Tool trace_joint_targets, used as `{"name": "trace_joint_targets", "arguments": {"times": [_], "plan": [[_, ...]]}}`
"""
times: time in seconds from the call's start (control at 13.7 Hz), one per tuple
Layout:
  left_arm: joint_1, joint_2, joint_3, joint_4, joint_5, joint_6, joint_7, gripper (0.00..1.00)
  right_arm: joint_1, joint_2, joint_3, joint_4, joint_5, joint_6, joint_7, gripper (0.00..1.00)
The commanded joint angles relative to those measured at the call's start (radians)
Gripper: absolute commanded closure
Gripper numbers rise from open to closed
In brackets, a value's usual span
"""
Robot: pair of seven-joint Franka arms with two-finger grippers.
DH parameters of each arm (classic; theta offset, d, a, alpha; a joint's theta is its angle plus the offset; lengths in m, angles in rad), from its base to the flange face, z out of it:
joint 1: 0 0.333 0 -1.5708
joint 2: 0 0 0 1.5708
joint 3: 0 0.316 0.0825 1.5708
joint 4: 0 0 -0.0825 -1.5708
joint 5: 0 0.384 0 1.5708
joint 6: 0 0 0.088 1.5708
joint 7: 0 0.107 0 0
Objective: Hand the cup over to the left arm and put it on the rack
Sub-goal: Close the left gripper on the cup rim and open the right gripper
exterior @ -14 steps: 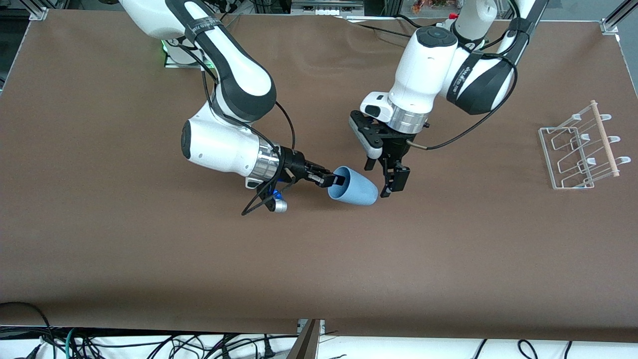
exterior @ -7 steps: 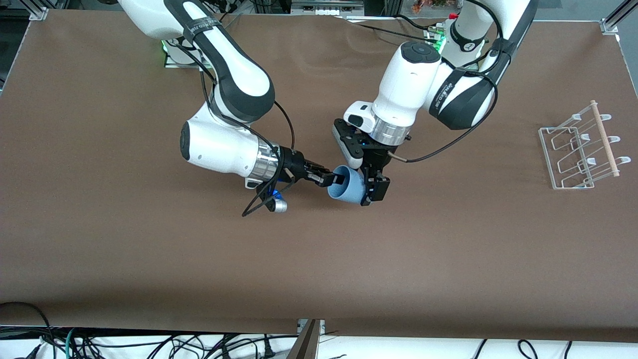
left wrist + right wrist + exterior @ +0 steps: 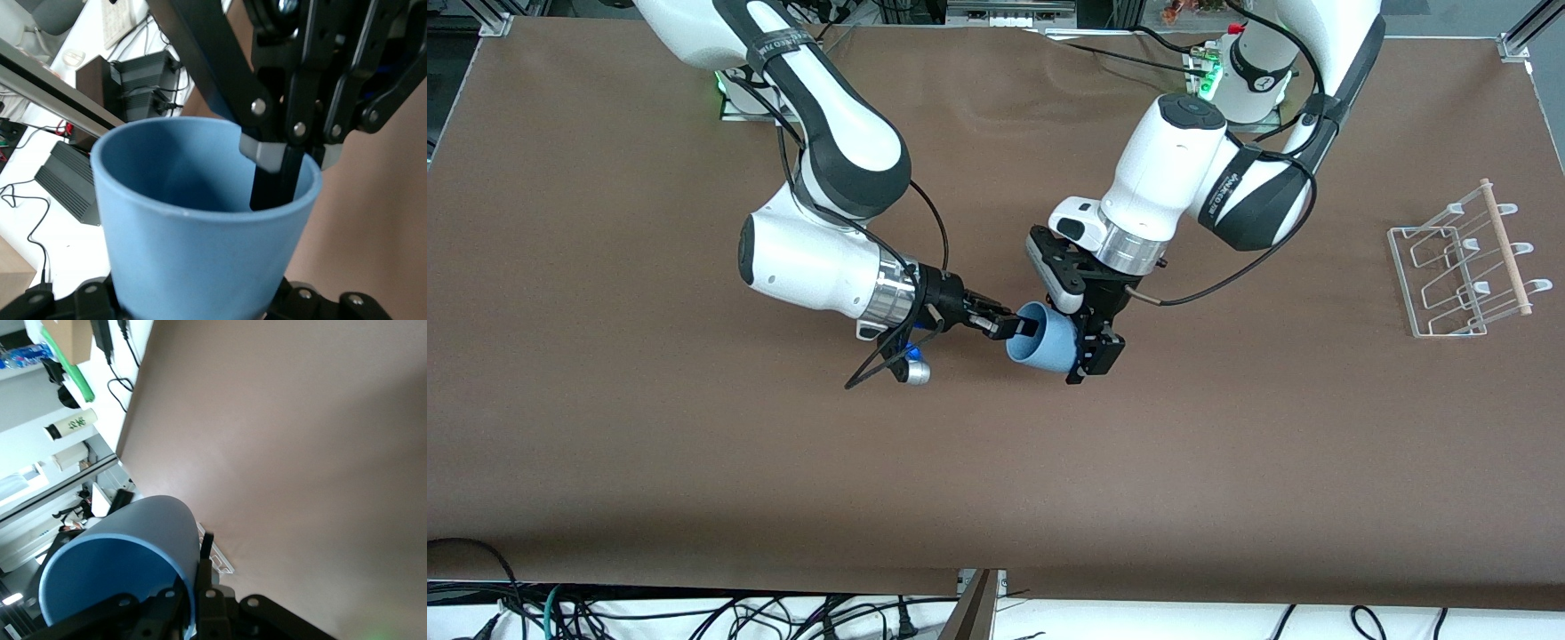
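Out over the middle of the table [image 3: 996,462], the light-blue cup [image 3: 1039,339] hangs in the air on its side, mouth turned toward the right arm's end. Both grippers are at it at once.

The right gripper [image 3: 1009,326] reaches in level from its own end and pinches the cup's rim: one finger sits inside the mouth, the other against the outer wall, closed tight on the thin plastic. In the left wrist view the cup [image 3: 200,220] fills the picture, and the right gripper [image 3: 277,170] shows at the rim, its dark finger dipping into the blue interior with a grey pad just above the edge.

The left gripper [image 3: 1087,342] comes down from above at the cup's closed end. Its fingers [image 3: 1096,356] straddle the body, one on each side, and in the left wrist view the black finger bases sit by the cup's lower wall on both sides, still closing and not yet clamped on the cup.

The right wrist view shows the cup [image 3: 120,567] from its open rim, with bare brown table [image 3: 300,453] past it.

Toward the left arm's end of the table, well apart from the grippers, stands the white wire rack [image 3: 1463,267], its wooden rod [image 3: 1505,247] lying across the top of the loops.
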Motion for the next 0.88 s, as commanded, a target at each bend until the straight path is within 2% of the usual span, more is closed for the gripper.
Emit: {"name": "trace_joint_targets", "arguments": {"times": [0.0,0.07,0.15,0.22,0.44,0.66,0.8], "plan": [[-0.001,0.021,0.05,-0.006,0.001,0.037,-0.068,0.61,0.004,-0.009,0.012,-0.007,0.017,-0.057,0.015,0.76],[-0.001,0.015,0.05,-0.016,0.001,0.037,-0.081,0.75,-0.002,-0.009,0.01,-0.007,0.015,-0.057,0.015,0.04],[0.0,0.012,0.055,-0.017,0.001,0.037,-0.091,0.9,-0.005,-0.018,0.01,-0.007,0.017,-0.06,0.015,0.0],[0.0,0.003,0.059,-0.017,0.001,0.037,-0.102,1.0,-0.009,-0.024,0.01,-0.007,0.017,-0.068,0.017,0.0],[0.01,-0.031,0.075,-0.023,0.001,0.028,-0.144,1.0,-0.01,-0.024,0.009,-0.007,0.015,-0.071,0.017,0.0],[0.061,-0.121,0.082,-0.029,0.0,-0.191,-0.167,1.0,-0.065,-0.032,0.003,-0.005,0.002,-0.149,0.012,0.0],[0.072,-0.198,0.082,-0.032,0.0,-0.387,-0.202,1.0,-0.108,-0.05,0.004,-0.005,-0.056,-0.206,0.012,0.0]]}}
